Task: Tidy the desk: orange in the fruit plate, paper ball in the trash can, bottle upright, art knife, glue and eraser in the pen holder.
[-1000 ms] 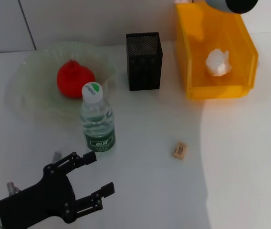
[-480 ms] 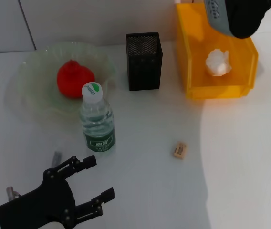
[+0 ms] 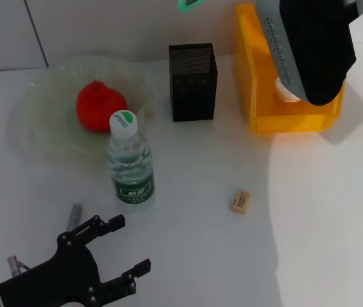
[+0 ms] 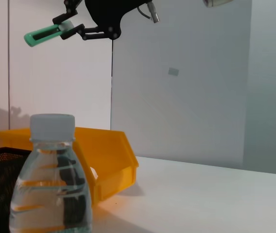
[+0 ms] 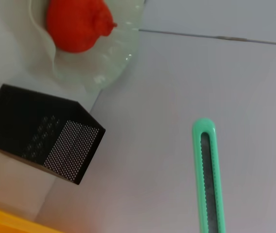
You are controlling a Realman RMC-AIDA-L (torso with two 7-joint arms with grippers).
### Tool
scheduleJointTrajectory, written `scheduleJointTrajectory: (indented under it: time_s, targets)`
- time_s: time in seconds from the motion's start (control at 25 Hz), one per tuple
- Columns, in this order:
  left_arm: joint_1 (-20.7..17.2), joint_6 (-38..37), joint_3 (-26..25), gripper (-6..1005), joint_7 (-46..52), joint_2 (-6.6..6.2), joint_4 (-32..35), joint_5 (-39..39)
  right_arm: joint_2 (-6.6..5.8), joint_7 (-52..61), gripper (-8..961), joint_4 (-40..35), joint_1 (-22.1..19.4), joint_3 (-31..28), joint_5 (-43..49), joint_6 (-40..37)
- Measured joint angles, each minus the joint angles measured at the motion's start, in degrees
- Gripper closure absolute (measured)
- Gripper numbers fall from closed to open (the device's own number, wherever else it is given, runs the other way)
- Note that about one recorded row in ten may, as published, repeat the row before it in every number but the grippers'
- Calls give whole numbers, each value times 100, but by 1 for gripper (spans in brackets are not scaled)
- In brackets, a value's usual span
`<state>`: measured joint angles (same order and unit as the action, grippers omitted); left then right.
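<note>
From the head camera, the orange (image 3: 100, 107) lies in the fruit plate (image 3: 41, 121) at the bench's (image 3: 200, 256) far left. The bottle (image 3: 130, 160) stands upright just in front of the plate. The pen holder (image 3: 193, 82) stands at the far edge, the trash can (image 3: 268, 109) beside it at the far right, the paper ball (image 3: 285, 94) mostly hidden by the right arm. The eraser (image 3: 240, 201) lies mid-bench. The left gripper (image 3: 117, 246) hovers at the near left edge, fingers spread and empty.

The left wrist camera shows the right gripper (image 4: 67, 30) high up, fingers clamped on a green art knife (image 4: 44, 34).

The right wrist camera shows the knife in front of the wall behind the holder, probably not over its mouth.
</note>
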<state>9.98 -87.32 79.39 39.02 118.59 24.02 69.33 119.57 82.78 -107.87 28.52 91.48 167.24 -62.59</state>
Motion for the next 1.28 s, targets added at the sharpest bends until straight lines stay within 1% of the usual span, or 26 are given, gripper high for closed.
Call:
scheduleJointTrajectory:
  time_s: [0.04,0.2,0.24,0.4,0.56,0.6,0.64,0.92,1.12,1.16,1.2,1.28]
  targets:
    - [2,27,12,186,-85,10,-60,-10,-2,-165,752,118,-48,48,2,238]
    - [4,35,7,186,-125,19,-120,-11,-4,-465,751,188,-116,62,2,501]
    - [16,42,-11,186,-139,23,-176,-14,-3,-712,750,200,-170,100,3,670]
    - [33,55,-36,186,-141,48,-238,-22,-2,-1004,749,208,-213,158,2,867]
    - [40,80,-38,186,-145,50,-270,-31,1,-1526,747,370,-339,267,3,1339]
    - [55,91,-11,186,-223,51,-365,-109,4,-1654,747,423,-386,292,3,1475]
    - [59,92,-3,186,-256,51,-393,-135,13,-1881,746,489,-474,315,6,1738]
    - [78,67,23,186,-370,57,-490,-246,22,-2369,744,504,-667,308,11,2132]
    - [143,86,23,186,-351,59,-578,-253,22,-3164,742,929,-822,433,11,2988]
    - [147,88,24,186,-354,59,-596,-254,22,-3164,741,929,-822,433,11,2988]
    - [157,91,21,186,-358,59,-622,-254,23,-3367,741,1024,-860,512,11,3190]
    - [182,99,4,186,-362,59,-670,-254,22,-3486,740,1090,-882,558,11,3323]
